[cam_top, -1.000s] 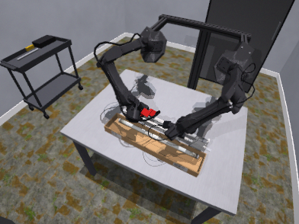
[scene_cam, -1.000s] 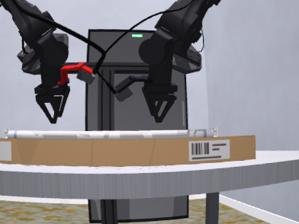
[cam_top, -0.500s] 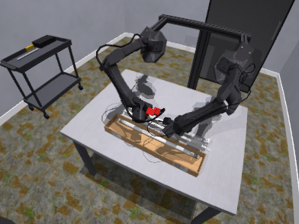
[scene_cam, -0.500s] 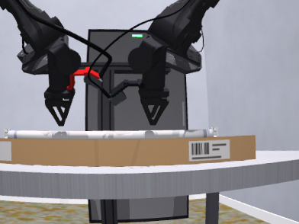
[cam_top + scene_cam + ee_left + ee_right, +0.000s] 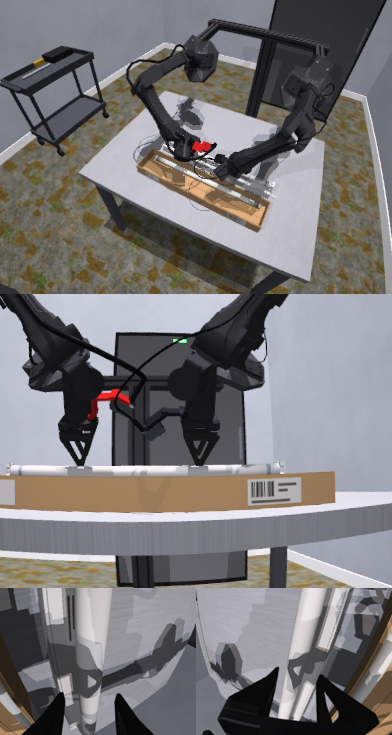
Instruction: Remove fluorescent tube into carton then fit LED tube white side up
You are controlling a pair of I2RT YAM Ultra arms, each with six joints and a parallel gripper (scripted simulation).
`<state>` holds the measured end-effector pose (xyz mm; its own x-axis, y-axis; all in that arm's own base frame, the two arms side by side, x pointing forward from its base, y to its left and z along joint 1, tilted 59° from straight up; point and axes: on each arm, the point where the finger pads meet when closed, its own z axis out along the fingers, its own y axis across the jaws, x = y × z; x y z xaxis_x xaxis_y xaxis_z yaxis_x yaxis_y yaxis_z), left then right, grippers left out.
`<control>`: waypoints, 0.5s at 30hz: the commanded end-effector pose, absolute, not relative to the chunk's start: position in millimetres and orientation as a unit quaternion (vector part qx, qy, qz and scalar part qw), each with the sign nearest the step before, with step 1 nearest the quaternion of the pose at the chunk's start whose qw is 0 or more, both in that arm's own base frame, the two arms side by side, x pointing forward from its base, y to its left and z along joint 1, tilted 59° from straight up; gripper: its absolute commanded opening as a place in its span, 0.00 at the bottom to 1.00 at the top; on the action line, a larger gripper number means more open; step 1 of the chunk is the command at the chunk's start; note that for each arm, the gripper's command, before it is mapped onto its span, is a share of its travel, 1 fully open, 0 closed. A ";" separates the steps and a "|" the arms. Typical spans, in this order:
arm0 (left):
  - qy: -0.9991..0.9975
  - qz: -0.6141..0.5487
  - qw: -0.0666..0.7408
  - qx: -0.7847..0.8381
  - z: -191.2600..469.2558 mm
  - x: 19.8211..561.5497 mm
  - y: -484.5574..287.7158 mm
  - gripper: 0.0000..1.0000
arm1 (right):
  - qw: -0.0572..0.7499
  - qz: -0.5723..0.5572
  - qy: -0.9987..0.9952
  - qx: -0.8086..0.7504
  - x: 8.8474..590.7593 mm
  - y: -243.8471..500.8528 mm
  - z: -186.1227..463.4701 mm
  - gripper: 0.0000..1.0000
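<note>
The left fingers (image 5: pixel 221 172) (image 5: pixel 200 464) and right fingers (image 5: pixel 183 155) (image 5: pixel 81 464) are about half open and hold nothing. They point down at the old tube (image 5: pixel 135 470) (image 5: pixel 89 653) (image 5: pixel 304 630), which sits in the light fixture (image 5: pixel 59 647) (image 5: pixel 327 630). Both wrist views show gaps beside it. The carton (image 5: pixel 250 227) (image 5: pixel 175 494) (image 5: pixel 16 683) is just beside the fixture, with another tube (image 5: pixel 230 192) (image 5: pixel 11 703) (image 5: pixel 373 673) inside its walls. Some tabletop (image 5: pixel 190 220) shows between the carton and the table's front edge

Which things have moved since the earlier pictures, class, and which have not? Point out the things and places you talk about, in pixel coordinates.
The right gripper (image 5: pixel 183 157) (image 5: pixel 81 464) (image 5: pixel 298 674) and left gripper (image 5: pixel 221 176) (image 5: pixel 199 464) (image 5: pixel 89 697) have come down and closer together. Neither has taken hold of or let go of anything. The carton (image 5: pixel 262 220) (image 5: pixel 215 494) (image 5: pixel 13 676) (image 5: pixel 376 647) stayed put.
</note>
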<state>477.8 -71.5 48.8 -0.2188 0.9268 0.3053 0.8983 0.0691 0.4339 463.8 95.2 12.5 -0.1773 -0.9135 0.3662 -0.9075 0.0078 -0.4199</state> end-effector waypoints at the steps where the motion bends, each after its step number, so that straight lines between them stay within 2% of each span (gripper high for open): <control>1: 0.719 0.264 0.025 0.642 30.5 477.7 -78.4 0.49 | 0.003 -0.281 0.700 -0.656 467.2 99.4 -9.9 0.49; 9: 0.723 0.275 0.050 0.632 31.5 504.0 -72.1 0.49 | 0.019 -0.287 0.704 -0.649 487.8 91.8 -17.2 0.49; 15: 0.717 0.260 0.019 0.647 2.8 483.8 -70.0 0.49 | -0.007 -0.274 0.693 -0.666 467.5 93.2 -40.4 0.49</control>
<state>492.1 -58.5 22.4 -0.2194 0.9251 0.3099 0.8984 0.0678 0.4339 476.6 80.1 -16.9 -0.1740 -0.9106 0.3748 -0.9123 0.0058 -0.4095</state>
